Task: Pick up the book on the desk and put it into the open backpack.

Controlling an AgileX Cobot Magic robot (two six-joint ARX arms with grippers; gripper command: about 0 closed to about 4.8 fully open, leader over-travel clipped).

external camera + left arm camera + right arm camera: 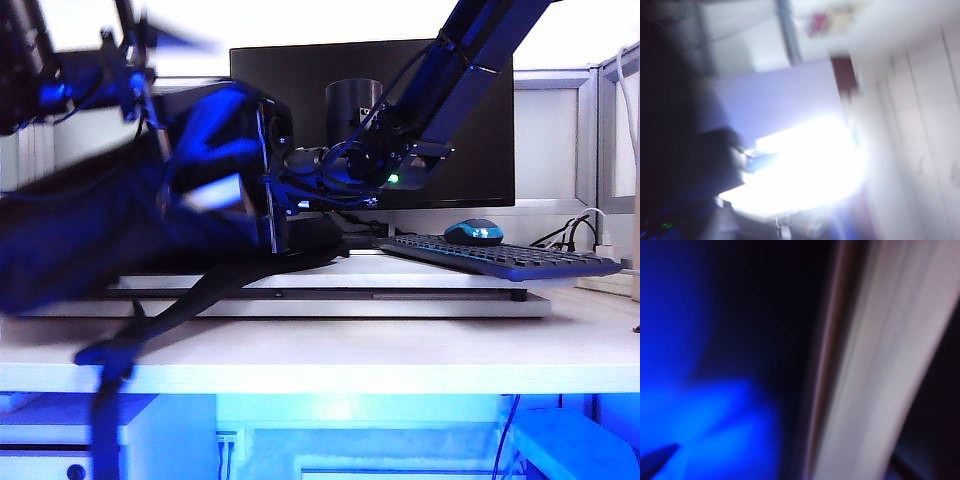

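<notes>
Backpack [120,230] lies on its side on the left part of the desk [400,350], mouth facing right, heavily motion-blurred. One dark strap [150,325] runs off the front edge of the desk and hangs down.

Right arm comes down from upper right, and the right gripper [290,185] sits right at the backpack's mouth, its tip hidden by the opening rim. Jaws can't be made out in the exterior view; the right wrist view is heavily blurred, but the jaws are wide apart. That wrist view shows the book [885,370] very close up as a pale cream-pink slab with whitish page edge, standing on edge against blue lining [695,410] and dark fabric, so the book is inside the backpack. In the exterior view a pale patch [210,195] inside the mouth may be the book, too smeared to be sure.

Left arm is at the upper left, smeared by motion, above the backpack's top. Left gripper itself isn't separable from the blur in either view; jaw state cannot tell. Left wrist view shows only dark mass on one side and washed-out bright room.

Right of the bag: monitor [470,120] at the back, keyboard [500,258] on the white riser board [400,300], blue mouse [473,232] behind the keyboard.
</notes>
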